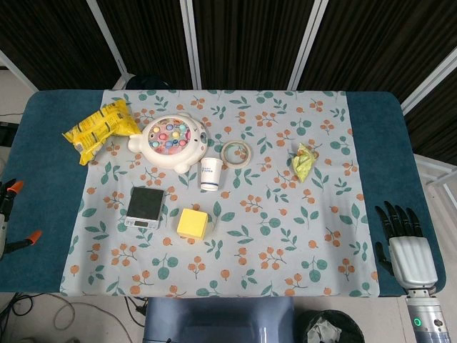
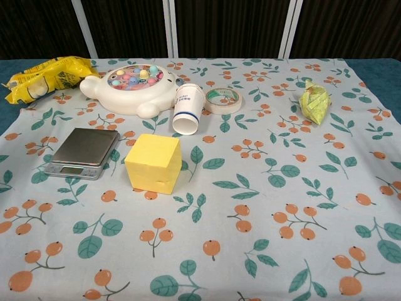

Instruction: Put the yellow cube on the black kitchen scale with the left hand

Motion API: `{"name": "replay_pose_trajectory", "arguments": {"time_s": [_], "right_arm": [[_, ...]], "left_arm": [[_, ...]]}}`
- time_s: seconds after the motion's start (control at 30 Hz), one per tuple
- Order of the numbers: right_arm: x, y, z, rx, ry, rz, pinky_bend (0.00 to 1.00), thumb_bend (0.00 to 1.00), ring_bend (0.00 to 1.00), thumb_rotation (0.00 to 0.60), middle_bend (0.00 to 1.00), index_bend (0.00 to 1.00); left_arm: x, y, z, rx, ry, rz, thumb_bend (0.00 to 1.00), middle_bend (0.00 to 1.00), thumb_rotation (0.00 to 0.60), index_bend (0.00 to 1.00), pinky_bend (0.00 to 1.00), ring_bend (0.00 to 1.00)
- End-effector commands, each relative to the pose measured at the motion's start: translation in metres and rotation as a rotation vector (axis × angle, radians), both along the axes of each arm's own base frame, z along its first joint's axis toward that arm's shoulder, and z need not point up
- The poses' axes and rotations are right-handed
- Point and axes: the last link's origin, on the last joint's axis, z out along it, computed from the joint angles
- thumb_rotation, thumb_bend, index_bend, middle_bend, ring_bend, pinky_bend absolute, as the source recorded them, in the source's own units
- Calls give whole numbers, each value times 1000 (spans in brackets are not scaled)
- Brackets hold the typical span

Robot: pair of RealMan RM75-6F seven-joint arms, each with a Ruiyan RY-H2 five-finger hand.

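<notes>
The yellow cube [image 1: 193, 224] [image 2: 153, 162] sits on the floral cloth near the table's front, left of centre. Just to its left lies the black kitchen scale [image 1: 145, 207] [image 2: 83, 152], its dark platform bare and its display facing the front edge. Cube and scale stand close together with a small gap between them. My right hand [image 1: 404, 239] hovers at the table's right edge, fingers straight and holding nothing, far from both. Only the head view shows my left hand.
Behind the cube stand a white paper cup [image 1: 211, 174] [image 2: 187, 110], a tape roll [image 1: 235, 153] and a white toy with coloured pegs [image 1: 171, 141]. A yellow snack bag [image 1: 100, 128] lies back left, a crumpled green wrapper [image 1: 305, 162] back right. My left hand's orange-tipped fingers [image 1: 10, 189] show at the left edge.
</notes>
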Motion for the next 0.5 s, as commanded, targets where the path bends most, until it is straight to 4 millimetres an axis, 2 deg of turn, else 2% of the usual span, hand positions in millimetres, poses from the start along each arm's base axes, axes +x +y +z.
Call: {"name": "replay_pose_trajectory", "arguments": {"time_s": [0.03,0.5], "right_arm": [[-1,0,0,1,1,-2,0,582,0,600,0,0],[-3,2,6,2,-6,-8,0,582,0,600,0,0]], "left_arm": [[2,0,-3,-9,4,-7,100,41,600,91,67,0],[10,-6,-6,-4,3,-34,100,41,600,71,67,0]]}}
